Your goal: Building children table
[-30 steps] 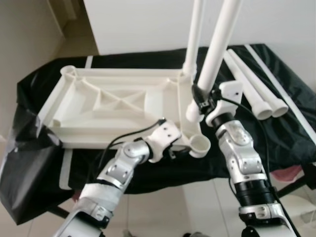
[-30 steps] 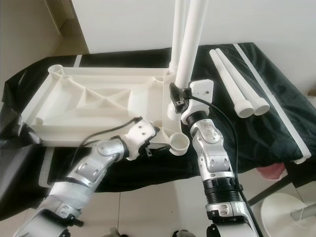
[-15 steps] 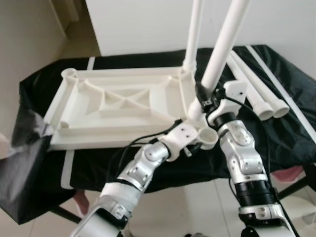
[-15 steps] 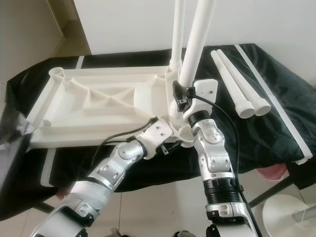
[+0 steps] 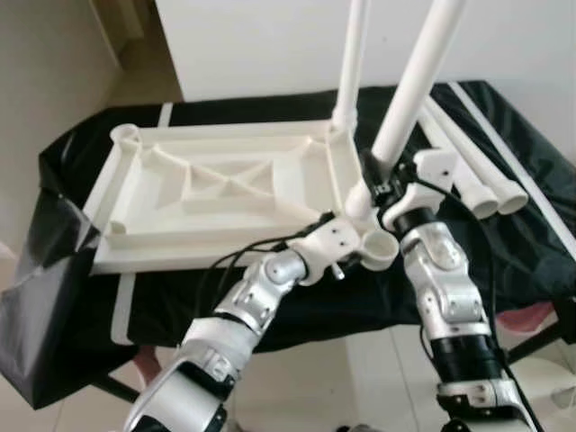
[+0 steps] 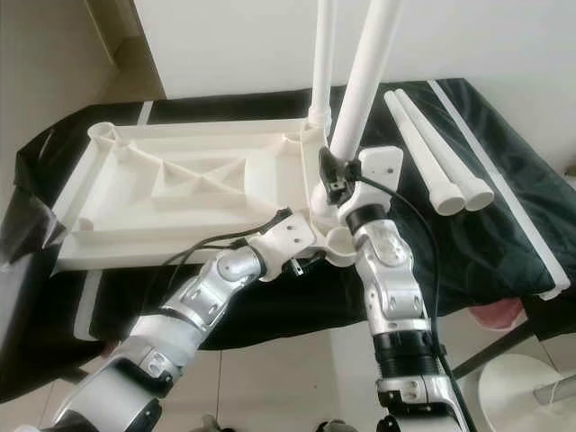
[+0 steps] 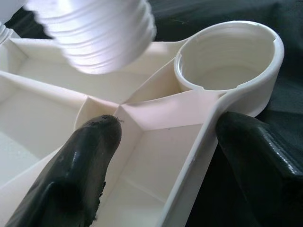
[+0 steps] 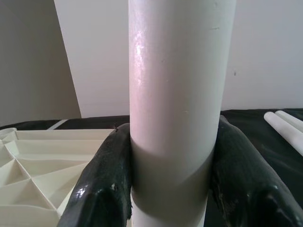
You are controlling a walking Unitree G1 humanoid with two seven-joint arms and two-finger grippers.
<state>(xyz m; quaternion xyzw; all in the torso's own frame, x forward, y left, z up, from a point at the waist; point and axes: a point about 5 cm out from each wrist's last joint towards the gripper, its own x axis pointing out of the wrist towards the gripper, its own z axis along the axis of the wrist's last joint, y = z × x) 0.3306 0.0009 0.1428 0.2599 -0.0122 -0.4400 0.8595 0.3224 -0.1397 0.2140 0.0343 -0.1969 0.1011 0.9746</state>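
A white table top [image 5: 207, 255] lies upside down on a black-covered bench. One white leg [image 5: 351, 63] stands upright in its far right corner socket. My right gripper [image 8: 173, 133] is shut on a second leg [image 5: 416, 81], which leans to the right. That leg's threaded end [image 7: 94, 33] hangs just above and beside the near right corner socket [image 7: 227, 56]. My left gripper [image 7: 165, 127] straddles the top's rim right beside that socket. One finger [image 7: 94, 142] rests on an inner rib and the other presses the outer wall.
Two spare legs [image 5: 468, 153] lie on the bench to the right, next to a long white strip [image 5: 522, 171]. A black bag [image 5: 45, 297] hangs at the bench's left end. A white wall stands behind. Tiled floor lies below the front edge.
My left gripper has slid right along the near rim to the corner socket. The held leg's lower end has moved closer to that socket and the leg leans more.
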